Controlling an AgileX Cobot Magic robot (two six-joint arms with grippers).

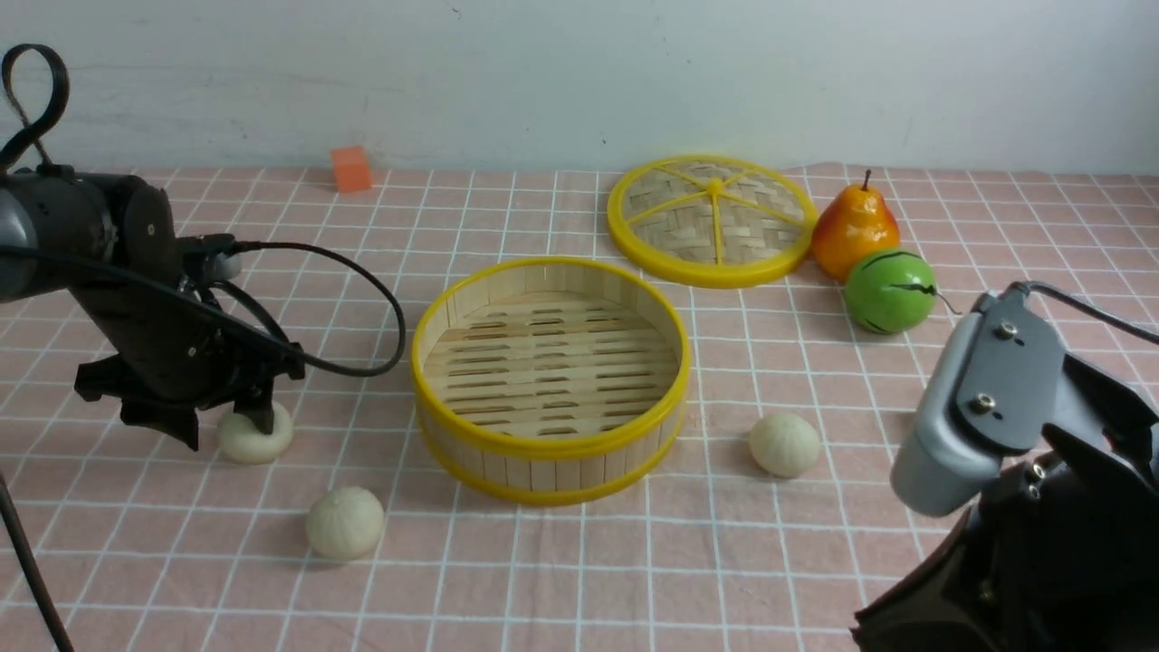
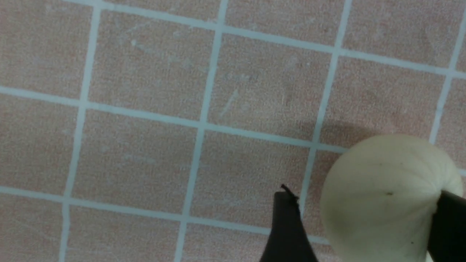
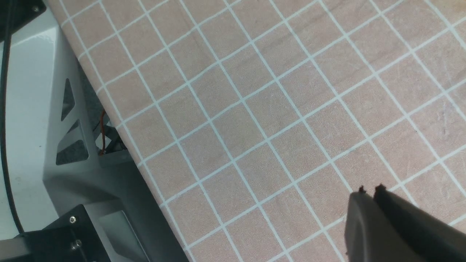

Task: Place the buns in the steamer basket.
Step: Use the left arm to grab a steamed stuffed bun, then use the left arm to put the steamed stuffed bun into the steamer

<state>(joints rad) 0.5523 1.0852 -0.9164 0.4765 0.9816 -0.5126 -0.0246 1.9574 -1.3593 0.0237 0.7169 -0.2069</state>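
Observation:
The steamer basket (image 1: 548, 445) stands empty in the middle of the pink checked cloth. Three cream buns lie on the cloth outside it: one at the left (image 1: 237, 441), one nearer the front (image 1: 345, 522), one to the basket's right (image 1: 784, 444). My left gripper (image 1: 226, 433) is down over the left bun, open, a finger on each side. In the left wrist view that bun (image 2: 386, 171) touches one finger, and a gap shows at the other finger (image 2: 287, 218). My right gripper (image 3: 370, 190) is shut and empty above bare cloth at the front right.
A woven yellow-rimmed lid (image 1: 713, 220) lies behind the basket. A pear (image 1: 854, 231) and a green striped ball (image 1: 889, 291) sit at the back right, and an orange cube (image 1: 350, 168) by the wall. The left arm's cable (image 1: 380, 308) loops near the basket. The table's front edge (image 3: 120, 134) lies near my right arm.

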